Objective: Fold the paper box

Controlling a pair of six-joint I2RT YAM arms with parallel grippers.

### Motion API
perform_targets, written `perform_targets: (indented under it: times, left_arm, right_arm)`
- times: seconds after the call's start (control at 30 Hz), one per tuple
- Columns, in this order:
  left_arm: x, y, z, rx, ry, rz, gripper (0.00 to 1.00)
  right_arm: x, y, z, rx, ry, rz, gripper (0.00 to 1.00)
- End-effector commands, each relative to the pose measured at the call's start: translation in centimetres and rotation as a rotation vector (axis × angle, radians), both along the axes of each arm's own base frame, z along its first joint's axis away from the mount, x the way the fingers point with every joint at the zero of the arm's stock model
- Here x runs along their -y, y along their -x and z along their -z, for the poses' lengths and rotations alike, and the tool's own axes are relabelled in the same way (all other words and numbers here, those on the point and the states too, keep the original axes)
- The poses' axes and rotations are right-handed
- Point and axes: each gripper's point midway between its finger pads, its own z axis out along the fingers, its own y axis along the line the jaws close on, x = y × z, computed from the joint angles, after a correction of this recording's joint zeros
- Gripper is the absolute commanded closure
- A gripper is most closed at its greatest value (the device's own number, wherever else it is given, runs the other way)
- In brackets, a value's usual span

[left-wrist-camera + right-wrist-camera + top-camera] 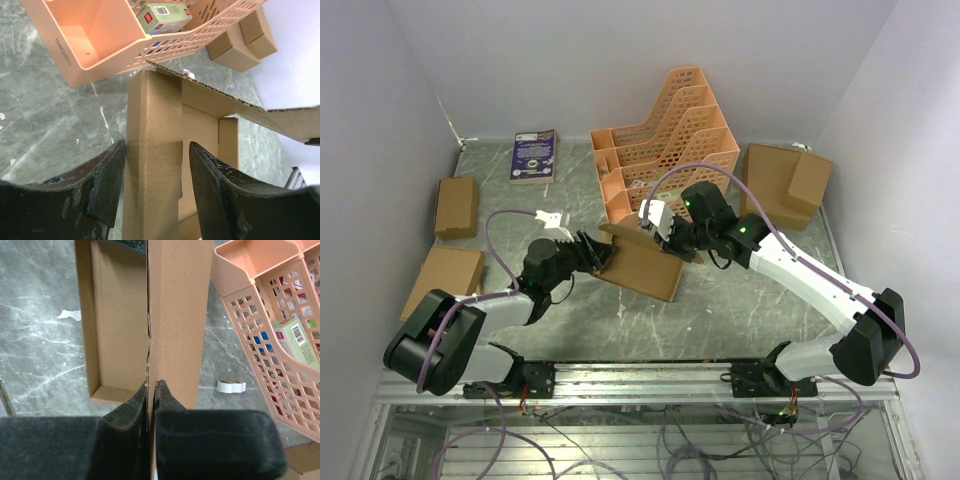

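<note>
paper box [642, 268] edge is pinched in the closed right gripper [151, 387]; its wall is straddled by the open left gripper [156, 152].

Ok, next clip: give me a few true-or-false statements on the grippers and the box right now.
1. The right gripper is pinched shut on a wall of the paper box. True.
2. The left gripper is clamped fully shut. False: its jaws stand apart, straddling a box panel.
3. The orange file rack stands beyond the box, away from the arms. True.
4. The paper box lies inside the rack. False: it is outside the rack, nearer the arms.
</note>
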Motion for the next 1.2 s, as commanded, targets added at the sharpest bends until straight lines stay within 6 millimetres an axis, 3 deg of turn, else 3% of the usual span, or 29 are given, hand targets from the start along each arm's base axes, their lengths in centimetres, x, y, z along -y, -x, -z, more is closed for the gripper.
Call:
perform_targets:
  times: [0.0, 0.27, 0.73, 0.93, 1.17]
  left_arm:
    - [0.6, 0.5, -2.9, 0.069, 0.125, 0.075, 0.35]
    - [-1.0, 1.0, -2.6, 0.038, 0.192, 0.075, 0.29]
    - [-2.5, 1.1, -1.6, -0.011, 0.312, 0.077, 0.30]
    - [-4.4, 1.2, -0.8, -0.032, 0.374, 0.041, 0.30]
    - [-6.5, 1.0, -2.3, 0.010, 0.453, 0.035, 0.24]
  right_arm:
    - [0.0, -0.2, 0.8, -0.005, 0.018, 0.027, 1.00]
    - [0.3, -0.7, 0.8, 0.005, 0.020, 0.057, 1.00]
    - [0.4, -0.9, 1.2, -0.004, 0.030, 0.064, 1.00]
    - [0.5, -0.9, 1.0, 0.001, 0.025, 0.067, 1.00]
    - [0.7, -1.0, 0.8, 0.006, 0.021, 0.068, 1.00]
